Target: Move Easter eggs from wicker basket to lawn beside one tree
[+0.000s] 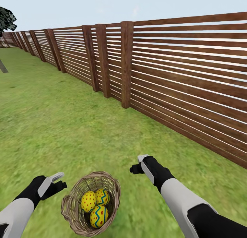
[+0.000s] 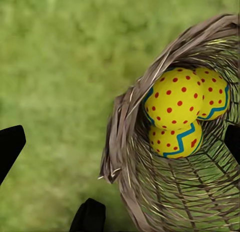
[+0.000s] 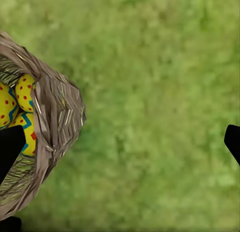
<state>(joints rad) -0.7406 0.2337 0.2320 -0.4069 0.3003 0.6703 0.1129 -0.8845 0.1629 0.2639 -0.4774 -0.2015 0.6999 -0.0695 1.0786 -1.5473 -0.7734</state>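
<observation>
Three Easter eggs are nested in the wicker basket on the lawn. Smooth, rigid, likely slippery, each is best pinched across its middle. Left end effector and right end effector, flanking the basket, are held apart, empty.

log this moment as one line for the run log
eggs: three in basket | left claw: open, beside basket | right claw: open, empty | ground: lawn by fence

The lawn carries the wicker basket beside a wooden fence.

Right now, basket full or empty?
Full: all three eggs sit inside the basket on the grass, none out.
</observation>
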